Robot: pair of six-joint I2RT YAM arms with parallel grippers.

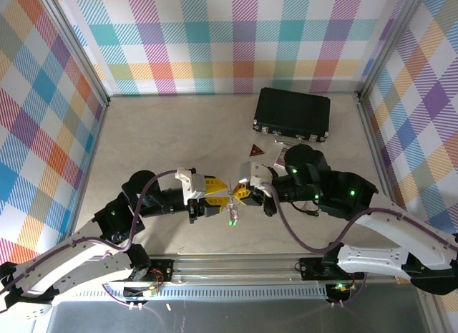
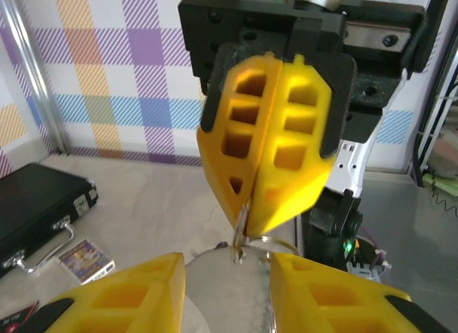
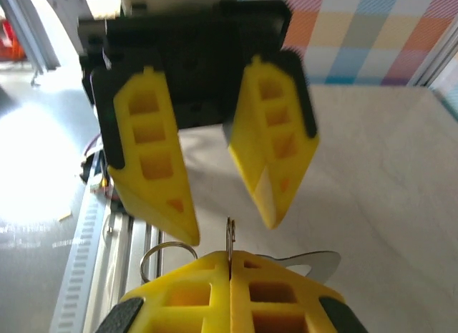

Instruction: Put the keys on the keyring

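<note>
One beige table (image 1: 157, 132) carries the scene. A black rectangular case (image 1: 292, 114) lies near its far right corner, and the work goes on above the middle of its near edge.

There the right gripper (image 2: 245, 217) has its yellow fingers pressed together on the thin silvery wire keyring (image 2: 274, 239), pinching it edge-on at the very tips. The left gripper (image 3: 230, 227) faces it, fingers spread, with the ring still between them.

Below the ring hangs the slim silvery key with the green lower end (image 1: 232, 217), clear of the table as far as I can tell.

The ring looks light, stiff and slick, so it may twist or slide in a fingertip pinch. A hold across the flat of the wire seems safest. The key, light and rigid, is best taken by its broad head, leaving the hole free.
</note>
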